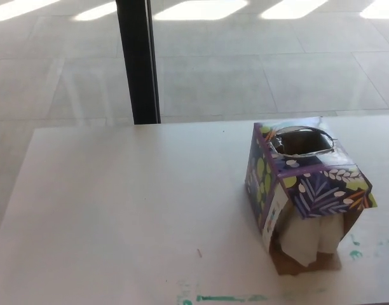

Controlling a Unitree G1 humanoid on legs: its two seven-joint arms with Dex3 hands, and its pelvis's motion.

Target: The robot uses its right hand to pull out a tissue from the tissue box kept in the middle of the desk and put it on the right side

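Desk [118, 210]: white top carries only the box, right of centre
Tissue box [306, 190]: upright, top hole empty, side torn open so tissues [306, 238] bulge out low
Hands: neither shows, fingers impossible to judge
Pulled tissue: nowhere visible

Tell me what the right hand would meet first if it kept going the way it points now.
Cannot tell: neither hand shows in the head view. Only the tissue box on the desk is visible.
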